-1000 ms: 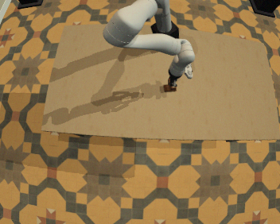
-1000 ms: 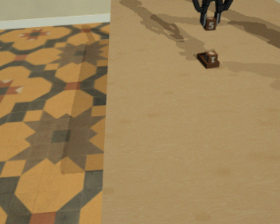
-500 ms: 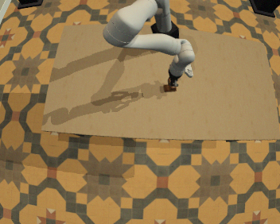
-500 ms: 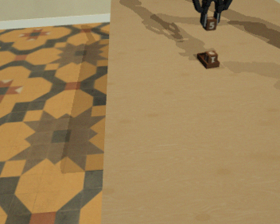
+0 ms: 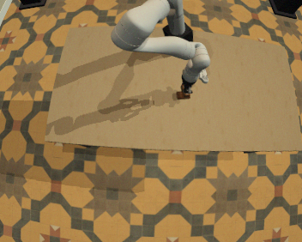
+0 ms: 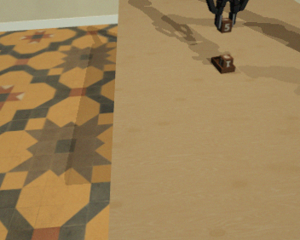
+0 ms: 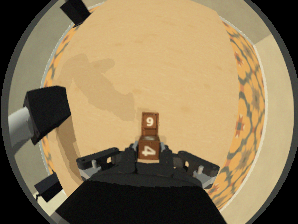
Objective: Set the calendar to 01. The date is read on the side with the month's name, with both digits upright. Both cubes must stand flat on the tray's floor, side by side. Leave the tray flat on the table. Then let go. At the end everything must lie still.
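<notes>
At upper right of the exterior frame, the fingers [image 5: 186, 88] [image 6: 227, 21] pinch a cube [image 6: 225, 25] [image 7: 148, 151] above the bench [image 5: 230, 116] [image 6: 203, 149] [image 7: 165, 60], apart from the tray [image 6: 228, 71].

Cube [image 6: 227, 60] in tray [image 6: 223, 70] — right side

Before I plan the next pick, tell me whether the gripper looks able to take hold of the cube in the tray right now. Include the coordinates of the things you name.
Probably not: the gripper [image 6: 227, 21] [image 7: 149, 146] is shut on another cube [image 6: 225, 25] [image 7: 148, 150]. The tray cube [image 6: 226, 60] [image 7: 150, 121] itself looks open from above.
</notes>
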Available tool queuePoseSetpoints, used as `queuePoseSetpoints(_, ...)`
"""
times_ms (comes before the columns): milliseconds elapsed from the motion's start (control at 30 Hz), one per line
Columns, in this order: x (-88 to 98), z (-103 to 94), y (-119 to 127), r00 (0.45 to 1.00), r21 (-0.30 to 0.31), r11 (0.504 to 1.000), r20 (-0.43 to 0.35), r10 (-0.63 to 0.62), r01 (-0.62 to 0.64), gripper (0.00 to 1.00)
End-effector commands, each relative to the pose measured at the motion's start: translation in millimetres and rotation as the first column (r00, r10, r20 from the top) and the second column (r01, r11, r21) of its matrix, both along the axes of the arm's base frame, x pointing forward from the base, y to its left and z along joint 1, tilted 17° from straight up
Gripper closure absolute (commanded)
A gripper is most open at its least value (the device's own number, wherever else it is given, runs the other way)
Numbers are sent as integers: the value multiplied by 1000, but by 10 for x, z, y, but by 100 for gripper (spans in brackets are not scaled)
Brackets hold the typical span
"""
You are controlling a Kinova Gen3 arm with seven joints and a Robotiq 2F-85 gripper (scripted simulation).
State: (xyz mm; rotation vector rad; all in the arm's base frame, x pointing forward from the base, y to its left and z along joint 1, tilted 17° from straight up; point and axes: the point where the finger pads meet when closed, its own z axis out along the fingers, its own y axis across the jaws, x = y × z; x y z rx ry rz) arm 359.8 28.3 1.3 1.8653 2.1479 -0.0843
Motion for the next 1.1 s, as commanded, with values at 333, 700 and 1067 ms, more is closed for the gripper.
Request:
queuePoseSetpoints(333, -3, 6, -2, 1000, -3, 1000, -3, 4, -4, 72)
queuePoseSetpoints(700, 31, -71, -17, 1000, 0, 1000, 3, -8, 8, 72)
queuePoseSetpoints(1067, 90, -345, -87, 1000, 1, 1000, 3, -8, 8, 72)
